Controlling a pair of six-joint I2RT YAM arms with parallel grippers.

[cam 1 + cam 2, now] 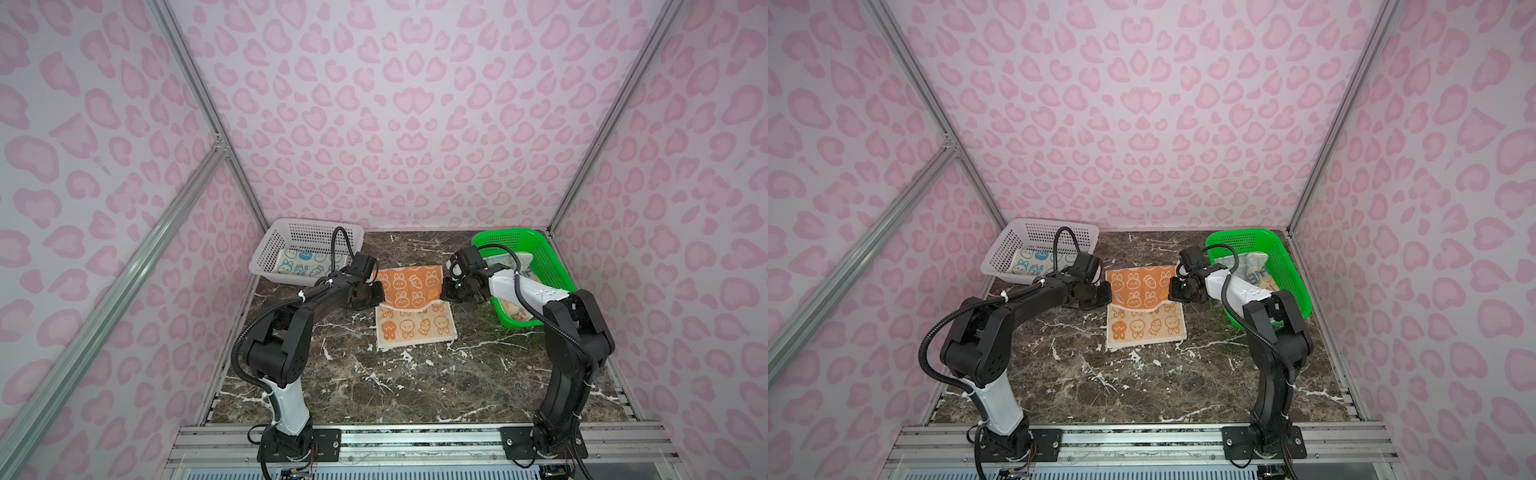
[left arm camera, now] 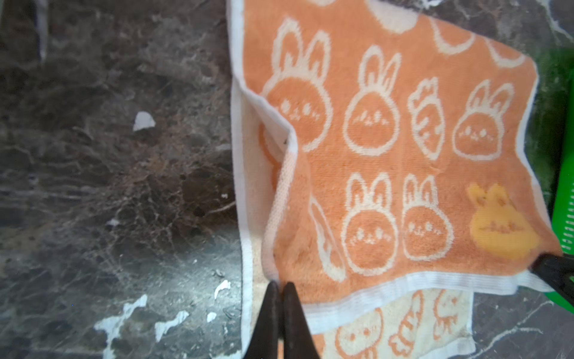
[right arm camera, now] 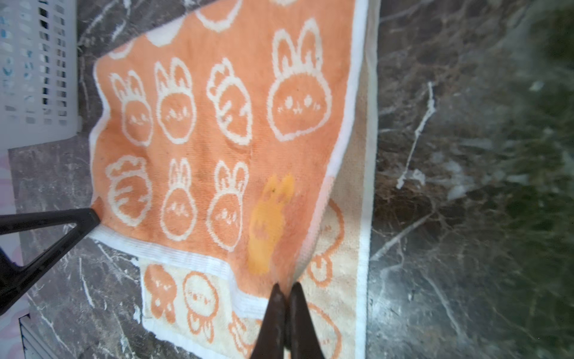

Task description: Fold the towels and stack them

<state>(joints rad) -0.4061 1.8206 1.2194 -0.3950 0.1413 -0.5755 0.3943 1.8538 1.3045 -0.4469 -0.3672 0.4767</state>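
In both top views the orange bunny towel point(image 1: 409, 286) lies between the two baskets, its raised edge running straight toward the green basket between left gripper point(image 1: 377, 293) and right gripper point(image 1: 445, 291). Left wrist: fingers point(image 2: 268, 314) pressed together, pinching one corner. Right wrist: likewise; the uncovered cream half waits on the near side of the orange half.

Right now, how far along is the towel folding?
Done: one blue-printed towel looks folded in the white basket. In hand: left fingers and right fingers each pinch a corner of the orange towel, half folded over its cream side. Left: finishing this fold, stacking it, then the towels in the green basket.
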